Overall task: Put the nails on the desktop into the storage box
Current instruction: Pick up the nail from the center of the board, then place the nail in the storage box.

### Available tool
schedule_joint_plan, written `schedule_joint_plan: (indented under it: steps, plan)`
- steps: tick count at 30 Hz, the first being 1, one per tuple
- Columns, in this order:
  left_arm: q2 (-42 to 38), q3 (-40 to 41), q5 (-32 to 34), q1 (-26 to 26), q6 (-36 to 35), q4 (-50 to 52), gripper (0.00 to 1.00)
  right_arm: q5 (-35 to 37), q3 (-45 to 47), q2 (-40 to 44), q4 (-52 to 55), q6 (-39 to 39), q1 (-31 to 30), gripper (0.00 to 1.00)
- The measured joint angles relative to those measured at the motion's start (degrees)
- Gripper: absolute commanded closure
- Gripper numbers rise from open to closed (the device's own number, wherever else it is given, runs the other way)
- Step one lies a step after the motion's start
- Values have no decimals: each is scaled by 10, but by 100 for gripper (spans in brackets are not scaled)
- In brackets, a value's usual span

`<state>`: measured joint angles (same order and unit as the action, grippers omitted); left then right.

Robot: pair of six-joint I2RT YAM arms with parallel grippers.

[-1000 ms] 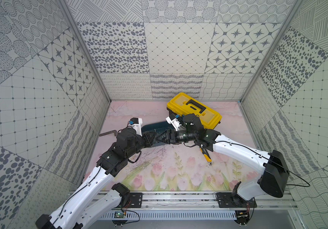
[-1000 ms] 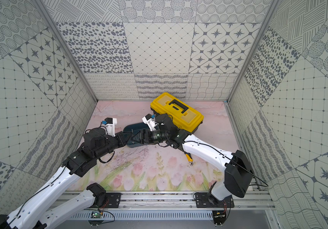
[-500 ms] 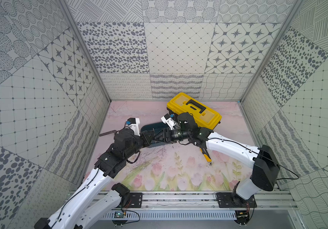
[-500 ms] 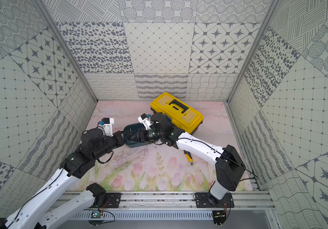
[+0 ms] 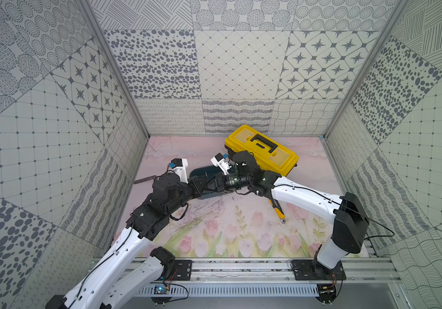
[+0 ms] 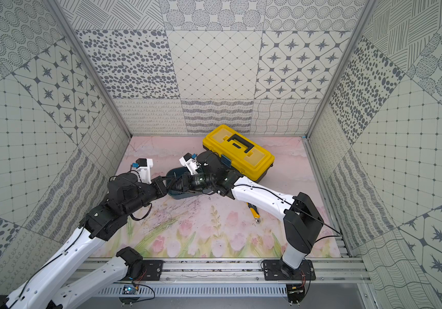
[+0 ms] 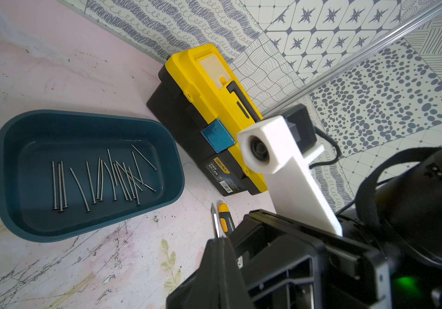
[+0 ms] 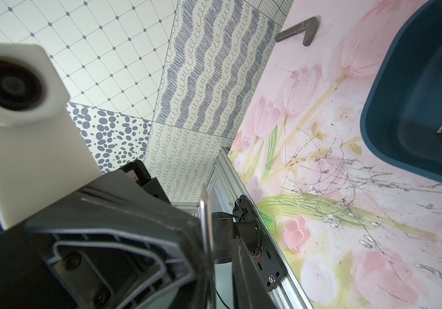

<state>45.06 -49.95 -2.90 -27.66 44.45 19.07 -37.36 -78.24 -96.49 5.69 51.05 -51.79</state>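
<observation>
Teal plastic box [image 5: 197,172] sits on the counter [image 5: 227,227] in both top views, just beside the yellow toolbox [image 5: 262,149]. The left claw [image 5: 206,187] and right claw [image 5: 211,189] meet tip to tip right above the box, probably so a drop lands inside. Both claws are too small here to read the jaws. The knife [image 5: 277,208] lies partly under the right forearm and the bent bar [image 5: 145,179] is off by the left wall. Neither is a task item.

Left wrist view: the nails [image 7: 107,179] lie flat on the box floor, mostly side by side, a few crossed. The left claw is together, clamped on one nail [image 7: 215,222] that pokes out past its tips toward the right claw. The counter around the box shows scratches, but I can make out no loose nails.

Right wrist view: that one nail [image 8: 204,222] is a blurred upright sliver against the left claw's body. One dark finger of the right claw shows just beside it, with a gap between them. The other finger is hidden, so I cannot tell whether the right claw grips the nail or stands apart. A corner of the box with three nails is at the edge.

Judgement: this looks like a hand-off or regrip held over the box. With most nails already in, the task is likely near its end. Next, one claw must release so the nail drops in. The risk is that the thin nail slips sideways or bounces over the low wall.
</observation>
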Motion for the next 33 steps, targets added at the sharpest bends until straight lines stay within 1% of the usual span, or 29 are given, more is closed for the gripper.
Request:
schedule_joint_plan:
  steps: [3,4,5,7,9,11,12,14,18,23,24,25,33]
  plan:
    - [0,0,-4,1,-2,1,100,1,0,0,-3,-2,0,96]
    - [1,0,-6,1,-3,1,100,2,0,0,-3,0,0,98]
    - [1,-1,-9,1,-4,1,95,3,0,0,-3,-2,0,100]
    - [3,-6,-13,1,-9,4,72,5,0,0,-2,-3,0,100]
    - [5,-10,-14,2,-11,7,51,6,0,0,-2,-3,0,100]
    - [8,-17,-14,3,-14,12,37,8,0,0,-2,-4,0,100]
    - [9,-20,-14,3,-14,16,32,8,0,0,-2,-5,0,100]
    - [10,-30,-11,3,-14,24,25,10,0,0,1,-7,0,100]
    - [9,-56,7,4,-23,39,16,24,0,3,27,-17,5,99]
    - [1,-83,40,4,-32,67,10,52,0,16,87,-51,22,100]
    - [-1,-85,46,4,-32,73,7,57,-1,19,100,-60,28,100]
    - [-4,-87,52,4,-32,81,2,62,-1,20,112,-68,34,100]
    - [-31,-89,99,4,-22,157,1,96,-49,21,222,-147,71,100]
